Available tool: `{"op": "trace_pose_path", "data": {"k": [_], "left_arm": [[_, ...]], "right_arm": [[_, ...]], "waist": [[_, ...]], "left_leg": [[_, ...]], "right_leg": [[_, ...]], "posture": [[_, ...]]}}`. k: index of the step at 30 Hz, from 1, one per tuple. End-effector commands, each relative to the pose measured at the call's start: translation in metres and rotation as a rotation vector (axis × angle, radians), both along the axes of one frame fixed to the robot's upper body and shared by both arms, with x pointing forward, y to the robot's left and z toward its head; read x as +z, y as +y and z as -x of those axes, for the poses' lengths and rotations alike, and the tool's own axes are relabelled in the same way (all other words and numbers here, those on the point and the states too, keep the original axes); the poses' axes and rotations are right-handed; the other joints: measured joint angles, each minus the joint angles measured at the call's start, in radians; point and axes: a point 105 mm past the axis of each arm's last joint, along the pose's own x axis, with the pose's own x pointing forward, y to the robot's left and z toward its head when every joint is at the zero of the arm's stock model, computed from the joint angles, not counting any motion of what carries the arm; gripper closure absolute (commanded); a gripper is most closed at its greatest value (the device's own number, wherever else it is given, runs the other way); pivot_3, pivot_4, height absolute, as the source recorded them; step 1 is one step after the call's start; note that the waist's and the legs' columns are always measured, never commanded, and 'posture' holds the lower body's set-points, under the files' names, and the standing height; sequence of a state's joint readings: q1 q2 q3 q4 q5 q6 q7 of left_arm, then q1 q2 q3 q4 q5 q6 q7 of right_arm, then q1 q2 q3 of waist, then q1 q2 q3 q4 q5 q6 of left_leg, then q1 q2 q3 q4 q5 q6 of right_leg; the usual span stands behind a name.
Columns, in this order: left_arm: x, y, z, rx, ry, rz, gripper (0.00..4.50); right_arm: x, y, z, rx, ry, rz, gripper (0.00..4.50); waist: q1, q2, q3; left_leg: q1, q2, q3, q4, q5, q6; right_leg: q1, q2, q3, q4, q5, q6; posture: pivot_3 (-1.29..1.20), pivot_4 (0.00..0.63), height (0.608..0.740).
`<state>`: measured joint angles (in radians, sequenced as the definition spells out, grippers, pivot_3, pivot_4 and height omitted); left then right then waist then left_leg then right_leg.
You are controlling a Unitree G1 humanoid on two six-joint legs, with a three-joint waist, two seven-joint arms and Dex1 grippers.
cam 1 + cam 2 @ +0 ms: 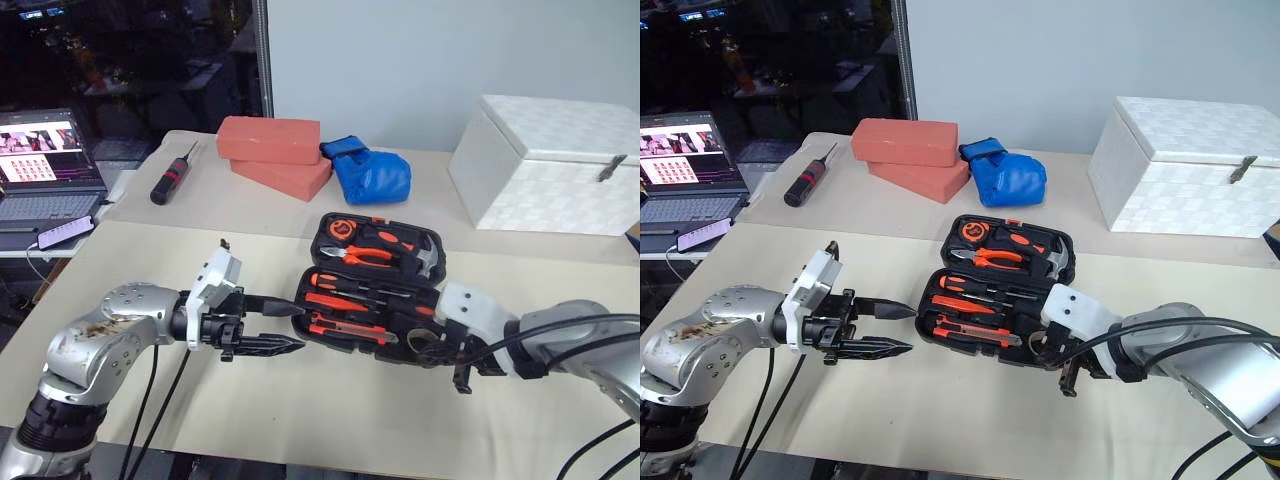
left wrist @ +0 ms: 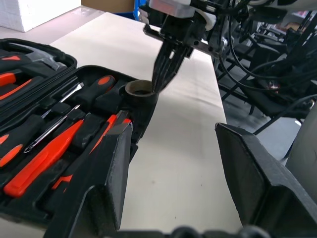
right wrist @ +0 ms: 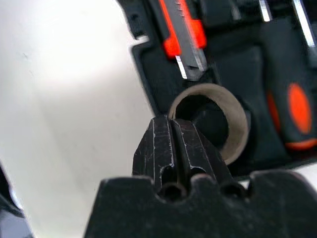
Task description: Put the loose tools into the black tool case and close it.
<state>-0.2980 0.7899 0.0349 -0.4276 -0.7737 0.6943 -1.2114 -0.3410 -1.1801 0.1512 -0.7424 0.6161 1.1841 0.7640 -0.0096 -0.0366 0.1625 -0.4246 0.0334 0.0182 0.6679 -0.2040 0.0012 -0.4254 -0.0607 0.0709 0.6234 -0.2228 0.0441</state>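
Lying open, the black tool case [image 1: 375, 290] looked rigid, liftable by its lid edge; left gripper [image 1: 285, 327] gaped, right gripper [image 3: 177, 148] was pinched closed.

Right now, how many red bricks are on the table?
2. They are stacked at the far side of the table, left of the blue bundle: the upper brick lies on the lower brick. None seems hidden.
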Motion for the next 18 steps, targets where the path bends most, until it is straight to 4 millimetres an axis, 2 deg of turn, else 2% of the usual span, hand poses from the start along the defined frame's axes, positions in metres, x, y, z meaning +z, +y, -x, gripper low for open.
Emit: {"op": "trace_pose_path", "data": {"k": [1,6,10,11,12,16,17,18], "left_arm": [[0.01,0.0,0.006,-0.013,-0.061,0.008,1.64],[0.009,-0.001,0.007,0.004,-0.071,0.011,1.64],[0.009,0.001,0.004,0.022,-0.074,0.008,1.64],[0.009,0.001,0.004,0.026,-0.072,0.008,1.64],[0.008,0.001,0.002,0.037,-0.068,0.01,1.64],[0.009,0.004,-0.011,0.112,-0.031,0.037,1.64],[0.008,0.006,-0.017,0.15,-0.018,0.039,1.64],[0.01,0.006,-0.032,0.242,-0.03,0.053,1.64]], "right_arm": [[-0.001,-0.003,-0.005,0.015,-0.025,0.046,4.46],[-0.009,0.003,-0.011,0.043,-0.021,0.047,4.46],[-0.006,0.009,-0.016,0.066,-0.05,0.015,4.46],[-0.004,0.01,-0.016,0.069,-0.055,0.007,3.82],[0.001,0.011,-0.015,0.07,-0.06,-0.013,3.61],[0.018,0.015,-0.006,0.082,-0.061,-0.108,2.26],[0.022,0.016,-0.005,0.071,-0.071,-0.14,2.26],[0.03,0.014,-0.01,0.031,-0.11,-0.184,2.26]], "waist": [[-0.001,0.0,0.0],[-0.003,0.0,0.0],[-0.003,0.0,0.001],[-0.003,0.0,0.001],[-0.003,0.0,0.001],[-0.001,0.0,0.001],[-0.001,0.0,0.001],[-0.001,-0.001,0.001]], "left_leg": [[0.0,0.0,0.0,0.0,0.0,0.0],[0.001,0.0,0.0,0.0,0.0,0.0],[0.001,0.0,0.0,0.0,0.0,0.0],[0.001,0.0,0.0,0.0,0.0,0.0],[0.001,0.0,0.0,0.0,0.0,0.0],[0.001,0.0,0.0,0.0,0.0,0.0],[0.001,0.0,0.0,0.0,0.0,0.0],[0.001,0.0,-0.001,0.0,0.0,0.0]], "right_leg": [[0.0,0.0,0.0,0.0,0.0,0.0],[0.0,0.001,0.0,0.002,0.0,-0.001],[0.0,0.001,0.0,0.002,0.0,-0.001],[0.0,0.001,0.0,0.002,0.0,-0.001],[0.0,0.001,0.0,0.002,0.0,-0.001],[0.0,0.001,0.0,0.002,0.0,0.0],[0.0,0.001,0.0,0.002,0.0,0.0],[0.0,0.001,-0.001,0.002,0.0,0.0]], "posture": [[0.0,0.15,0.74],[0.0,0.15,0.74],[0.0,0.15,0.74],[0.0,0.15,0.74],[0.0,0.15,0.74],[0.0,0.15,0.74],[0.0,0.15,0.74],[0.0,0.15,0.74]]}}
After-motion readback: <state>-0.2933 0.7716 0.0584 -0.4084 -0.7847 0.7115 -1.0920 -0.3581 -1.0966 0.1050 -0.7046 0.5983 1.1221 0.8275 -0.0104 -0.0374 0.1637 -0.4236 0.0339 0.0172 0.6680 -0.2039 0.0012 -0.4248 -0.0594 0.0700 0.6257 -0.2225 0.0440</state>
